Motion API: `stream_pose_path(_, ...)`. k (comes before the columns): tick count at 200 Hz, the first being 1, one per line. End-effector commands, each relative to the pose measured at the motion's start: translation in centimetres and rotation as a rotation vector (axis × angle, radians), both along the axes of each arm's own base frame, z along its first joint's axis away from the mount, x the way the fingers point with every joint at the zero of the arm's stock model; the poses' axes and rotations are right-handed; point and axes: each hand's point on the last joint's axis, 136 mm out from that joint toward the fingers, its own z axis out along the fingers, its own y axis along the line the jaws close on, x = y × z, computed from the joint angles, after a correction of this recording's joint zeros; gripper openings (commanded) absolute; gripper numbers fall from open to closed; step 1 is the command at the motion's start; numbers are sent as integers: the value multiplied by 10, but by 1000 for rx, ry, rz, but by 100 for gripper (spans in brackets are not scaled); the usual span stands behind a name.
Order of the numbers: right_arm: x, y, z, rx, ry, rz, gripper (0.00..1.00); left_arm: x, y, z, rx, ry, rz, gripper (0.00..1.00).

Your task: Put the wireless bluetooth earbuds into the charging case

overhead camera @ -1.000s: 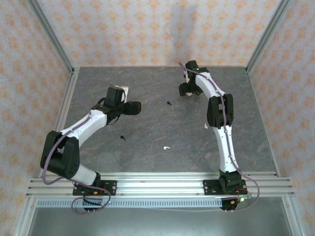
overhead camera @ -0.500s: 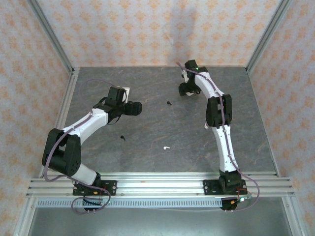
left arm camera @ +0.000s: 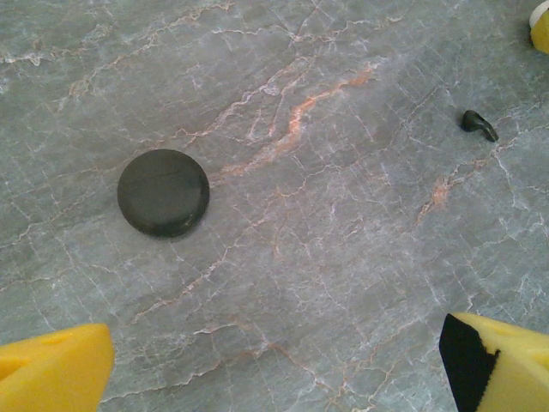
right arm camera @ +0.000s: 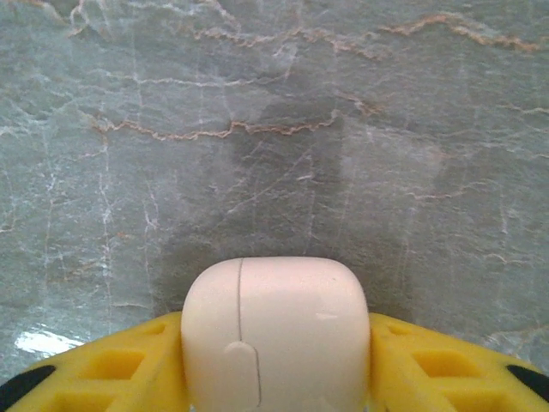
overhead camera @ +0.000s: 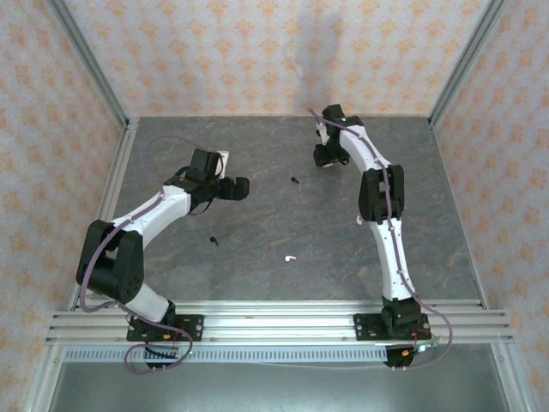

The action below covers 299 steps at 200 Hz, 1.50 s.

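Note:
A white charging case point(right arm camera: 274, 309) with its lid shut sits between the yellow fingers of my right gripper point(right arm camera: 274, 365), which press on both its sides. In the top view that gripper point(overhead camera: 327, 157) is at the far middle of the table. My left gripper point(left arm camera: 276, 356) hovers open over bare table, and in the top view it point(overhead camera: 239, 187) is left of centre. A round black case point(left arm camera: 163, 191) lies ahead of it to the left, a black earbud point(left arm camera: 479, 124) ahead to the right. On the table lie a black earbud point(overhead camera: 294, 180), another black one point(overhead camera: 214, 240) and a white earbud point(overhead camera: 291, 257).
The grey marble table point(overhead camera: 283, 223) is walled by patterned panels with metal posts point(overhead camera: 90, 69). A small white piece point(overhead camera: 359, 221) peeks out beside the right arm's elbow. An aluminium rail point(overhead camera: 274, 322) carries both arm bases at the near edge.
The right gripper's fingers have closed in onto the white case. The left arm has crept slightly to the right, its gripper still wide open.

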Motion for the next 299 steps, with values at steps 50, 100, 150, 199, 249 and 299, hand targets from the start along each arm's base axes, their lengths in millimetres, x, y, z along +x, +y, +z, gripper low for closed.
stream_pose_path(50,-38,4,0,86,150,-140,44,-5,-4,11,-5,-15,-18,98)
stream_pose_path(100,-65,4,20,160,190,-305,44,-13,-5,26,-27,-72,-30,98)
stream_pose_path(150,-142,8,13,316,300,-543,43,-32,-3,40,-41,-94,-40,98)
stream_pose_path(199,-227,24,-4,339,324,-676,44,-58,2,30,-58,-73,-32,98)
stream_pose_path(249,-259,74,-5,349,328,-650,62,-77,8,22,-57,-50,-26,98)
stream_pose_path(299,-254,91,44,399,277,-560,76,-85,8,26,-68,-48,-32,98)
